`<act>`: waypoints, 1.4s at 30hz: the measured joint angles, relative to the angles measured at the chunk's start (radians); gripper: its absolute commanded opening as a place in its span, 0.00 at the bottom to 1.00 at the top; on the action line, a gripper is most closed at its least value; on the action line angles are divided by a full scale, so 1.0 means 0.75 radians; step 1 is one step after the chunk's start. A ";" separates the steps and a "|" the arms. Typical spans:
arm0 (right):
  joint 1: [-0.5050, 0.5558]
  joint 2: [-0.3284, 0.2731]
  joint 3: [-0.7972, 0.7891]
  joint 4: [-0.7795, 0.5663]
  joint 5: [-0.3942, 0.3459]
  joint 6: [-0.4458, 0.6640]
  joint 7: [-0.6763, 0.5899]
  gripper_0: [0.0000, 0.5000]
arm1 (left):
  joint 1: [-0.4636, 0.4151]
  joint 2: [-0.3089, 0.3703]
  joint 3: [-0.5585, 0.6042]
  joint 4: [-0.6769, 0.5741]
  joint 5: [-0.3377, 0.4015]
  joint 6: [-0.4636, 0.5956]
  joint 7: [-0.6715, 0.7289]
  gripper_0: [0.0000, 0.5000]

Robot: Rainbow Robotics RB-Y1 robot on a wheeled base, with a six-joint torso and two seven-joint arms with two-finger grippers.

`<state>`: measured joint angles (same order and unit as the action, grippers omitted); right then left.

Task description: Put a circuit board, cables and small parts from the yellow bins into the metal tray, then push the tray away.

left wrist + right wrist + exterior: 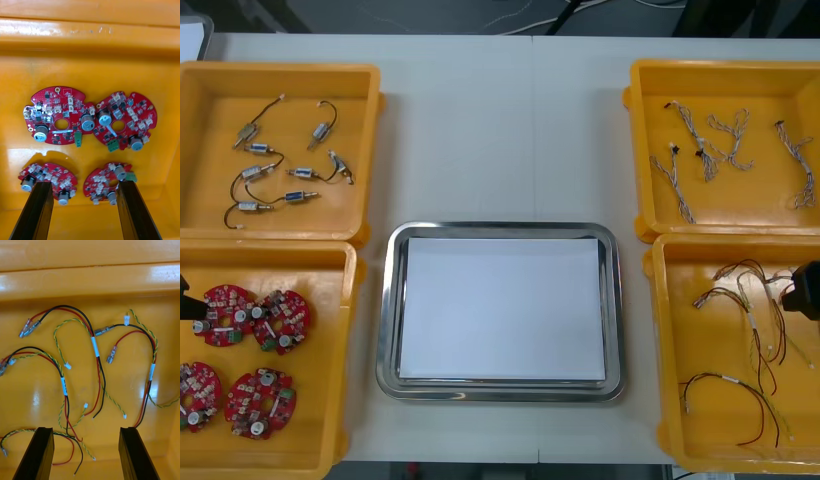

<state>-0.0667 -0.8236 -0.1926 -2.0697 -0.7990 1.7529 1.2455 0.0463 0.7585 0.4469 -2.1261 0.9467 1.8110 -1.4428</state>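
Observation:
Several round red circuit boards [255, 358] lie in the near left yellow bin [330, 350]. My left gripper [86, 210] hangs open above them, fingers [35, 212] apart, and two boards [107, 183] lie between and partly behind the fingertips. In the front view the left gripper [185, 300] is at the left edge. Red, black and yellow cables [95, 352] lie tangled in the near right bin [680, 350]. The right gripper [86, 453] stands open over them, holding nothing; it is at the right edge of the front view [805, 290]. The metal tray [392, 300], white inside, holds nothing.
The far left bin [360, 130] holds small metal parts [280, 170] on black leads. The far right bin [645, 130] holds twisted blue and white cables [720, 145]. Bare table lies beyond the tray, between the far bins.

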 measured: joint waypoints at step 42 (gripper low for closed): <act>0.038 0.224 0.210 0.208 0.323 -0.318 0.021 1.00 | 0.399 0.152 0.118 0.003 0.072 -0.338 -0.888 1.00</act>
<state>-0.0384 -0.6555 -0.0352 -1.9140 -0.5567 1.5146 1.2611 0.3454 0.8725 0.5355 -2.1240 1.0008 1.5574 -2.1089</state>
